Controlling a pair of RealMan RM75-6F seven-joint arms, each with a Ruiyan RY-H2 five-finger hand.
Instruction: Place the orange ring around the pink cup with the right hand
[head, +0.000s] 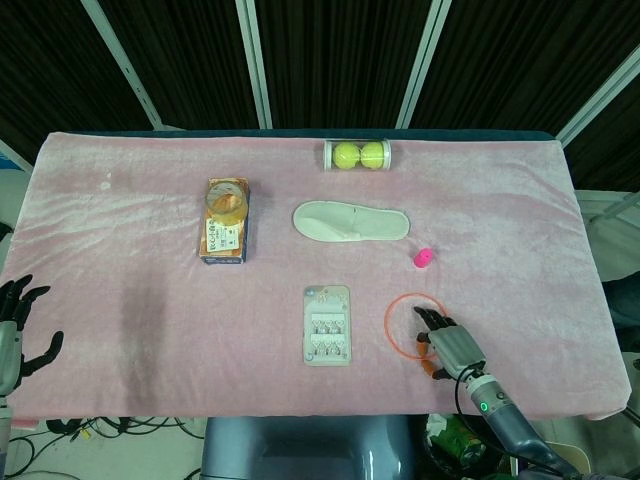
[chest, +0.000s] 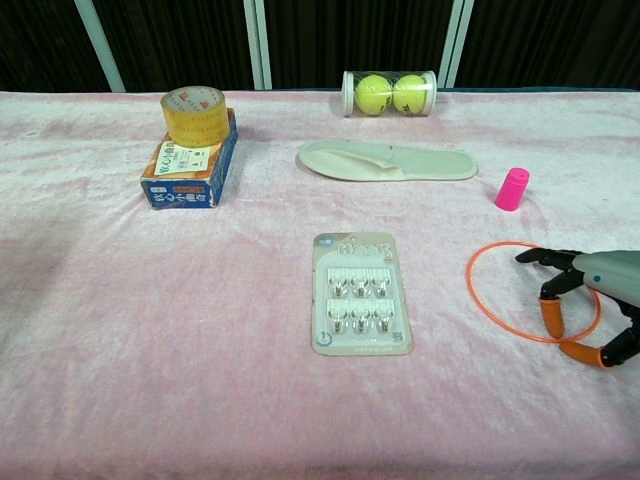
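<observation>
The thin orange ring (head: 398, 322) (chest: 492, 297) lies flat on the pink cloth at the near right. The small pink cup (head: 423, 259) (chest: 512, 189) stands upright a short way beyond it. My right hand (head: 447, 343) (chest: 588, 301) hovers over the ring's near right part, fingers spread and pointing down, holding nothing. Its orange-tipped fingers (chest: 552, 313) hang on either side of the ring's rim. My left hand (head: 14, 335) shows only in the head view, at the table's near left edge, fingers apart and empty.
A card of hooks (head: 328, 326) (chest: 361, 307) lies left of the ring. A white slipper (head: 350, 221) (chest: 387, 161), a tube of tennis balls (head: 358, 155) (chest: 389, 93) and a tape roll on a blue box (head: 226, 220) (chest: 190, 145) sit farther back.
</observation>
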